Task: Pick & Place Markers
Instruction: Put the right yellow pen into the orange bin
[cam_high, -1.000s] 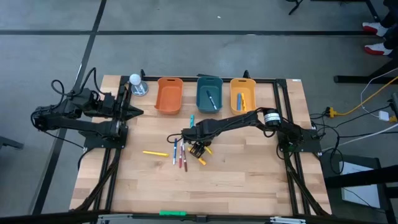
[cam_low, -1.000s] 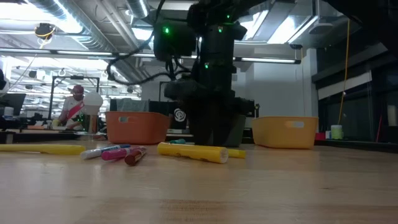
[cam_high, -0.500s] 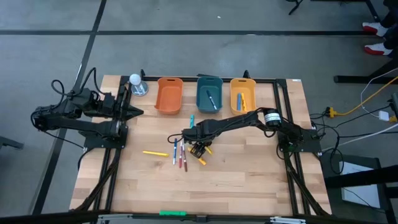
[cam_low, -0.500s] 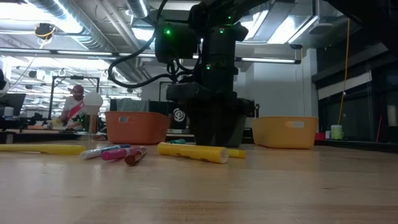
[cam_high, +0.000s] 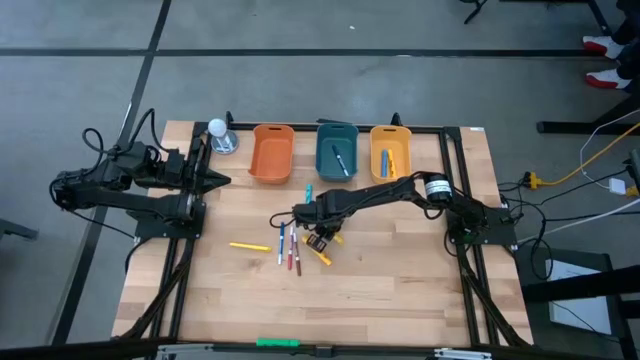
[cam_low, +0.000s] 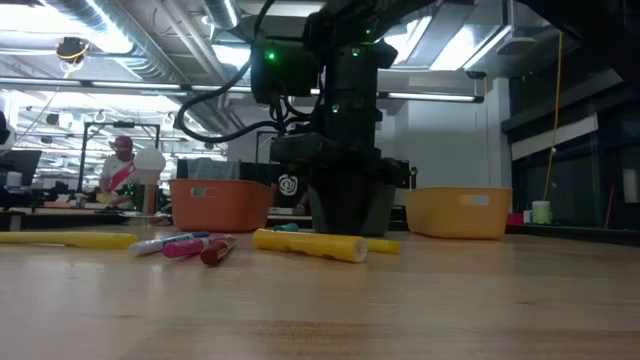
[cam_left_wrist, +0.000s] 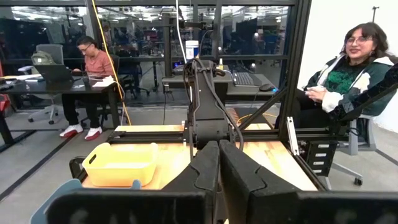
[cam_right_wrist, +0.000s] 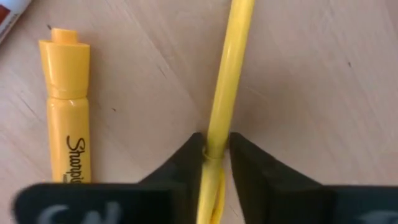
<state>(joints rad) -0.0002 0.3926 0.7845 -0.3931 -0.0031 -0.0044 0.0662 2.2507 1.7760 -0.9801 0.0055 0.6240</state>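
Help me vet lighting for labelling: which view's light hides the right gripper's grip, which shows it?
Low view: bright ceiling lights behind leave the right arm a dark silhouette, grip hidden. Right wrist view: evenly lit, right gripper closed on the thin yellow marker. High view: even light, no glare on the table.

My jaws pinch a thin yellow marker (cam_right_wrist: 222, 87) against the wooden surface (cam_right_wrist: 323, 74); a thicker yellow Sharpie (cam_right_wrist: 67, 118) lies beside it.
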